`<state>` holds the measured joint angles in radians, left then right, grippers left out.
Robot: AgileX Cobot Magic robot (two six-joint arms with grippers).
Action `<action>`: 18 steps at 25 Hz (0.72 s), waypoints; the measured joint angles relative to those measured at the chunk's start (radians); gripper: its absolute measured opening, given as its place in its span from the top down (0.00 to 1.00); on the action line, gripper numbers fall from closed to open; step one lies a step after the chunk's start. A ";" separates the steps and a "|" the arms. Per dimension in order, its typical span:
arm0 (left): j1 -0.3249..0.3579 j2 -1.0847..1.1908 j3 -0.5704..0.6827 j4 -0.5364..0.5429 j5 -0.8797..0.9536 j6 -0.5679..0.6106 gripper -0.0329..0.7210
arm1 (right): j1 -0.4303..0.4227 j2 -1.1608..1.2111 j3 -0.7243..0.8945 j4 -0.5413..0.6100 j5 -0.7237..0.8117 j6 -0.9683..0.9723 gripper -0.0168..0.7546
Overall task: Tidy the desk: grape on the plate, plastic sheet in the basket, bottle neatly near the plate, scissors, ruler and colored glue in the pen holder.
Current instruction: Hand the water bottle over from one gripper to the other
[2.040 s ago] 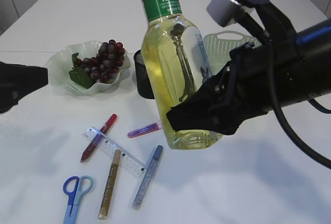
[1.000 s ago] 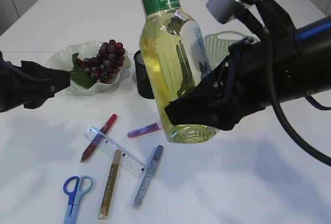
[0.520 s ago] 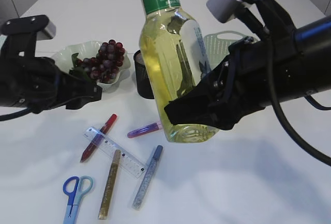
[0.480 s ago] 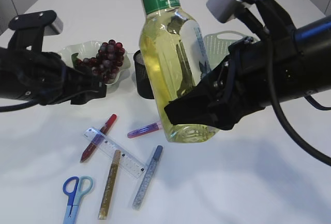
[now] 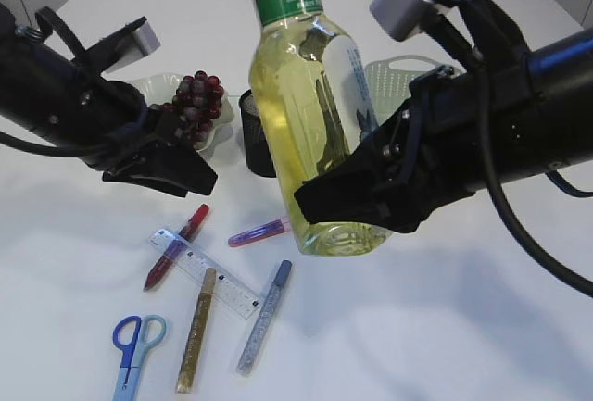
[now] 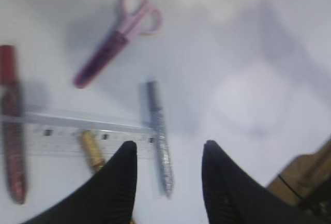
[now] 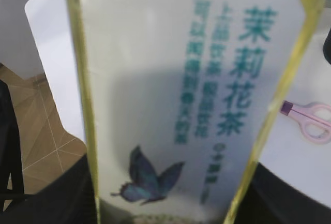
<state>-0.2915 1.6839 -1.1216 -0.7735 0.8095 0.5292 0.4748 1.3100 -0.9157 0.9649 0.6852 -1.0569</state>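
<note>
At centre, above the table [image 5: 482, 327], the right claw [image 5: 347, 206] grips the bottle [image 5: 310, 123] upright and aloft, at about three o'clock from the plate [image 5: 218, 128] holding the grape [image 5: 195, 95]. Bottle placement appears to be the step in hand; next, lower it beside the plate. The left claw [image 6: 168, 180], jaws parted and empty, hovers over the ruler [image 6: 77, 125] and glue sticks [image 6: 158, 131].

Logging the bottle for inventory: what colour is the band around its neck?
Green with white characters, on the bottle held in the right gripper; the exterior view shows it best.
</note>
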 joint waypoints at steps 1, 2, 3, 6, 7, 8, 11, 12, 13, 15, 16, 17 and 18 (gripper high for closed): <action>0.026 0.008 -0.002 -0.065 0.056 0.083 0.55 | 0.000 0.000 0.000 0.000 0.000 0.000 0.39; 0.052 0.011 -0.002 -0.132 0.107 0.143 0.56 | 0.000 0.000 0.000 0.000 0.000 0.000 0.39; 0.076 0.012 -0.003 -0.190 0.148 0.208 0.56 | 0.000 0.000 0.000 0.000 0.000 0.000 0.39; 0.165 0.012 -0.005 -0.333 0.293 0.363 0.57 | 0.000 0.000 0.000 0.000 0.000 -0.002 0.39; 0.187 0.012 -0.005 -0.375 0.327 0.416 0.57 | 0.000 0.000 0.000 0.000 0.000 -0.002 0.39; 0.208 0.012 -0.007 -0.400 0.343 0.460 0.56 | 0.000 0.000 0.000 0.000 0.000 -0.002 0.39; 0.229 -0.003 -0.007 -0.437 0.357 0.572 0.55 | 0.000 0.000 0.000 0.006 0.000 -0.002 0.39; 0.228 -0.013 -0.007 -0.451 0.361 0.602 0.55 | 0.000 0.000 0.000 0.013 0.000 -0.002 0.39; 0.228 -0.020 -0.007 -0.473 0.361 0.638 0.54 | 0.000 0.000 0.000 0.025 -0.002 -0.002 0.39; 0.228 -0.037 -0.007 -0.530 0.364 0.702 0.54 | 0.000 0.000 0.000 0.044 -0.006 -0.002 0.39; 0.228 -0.043 -0.007 -0.566 0.364 0.717 0.54 | 0.000 0.000 0.000 0.052 -0.006 -0.004 0.39; 0.228 -0.052 -0.007 -0.601 0.364 0.727 0.54 | 0.000 0.000 0.000 0.064 -0.011 -0.007 0.39; 0.228 -0.059 -0.007 -0.629 0.364 0.735 0.54 | 0.000 0.000 0.000 0.074 -0.013 -0.017 0.39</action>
<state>-0.0631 1.6247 -1.1284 -1.4025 1.1738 1.2639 0.4748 1.3100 -0.9157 1.0387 0.6726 -1.0742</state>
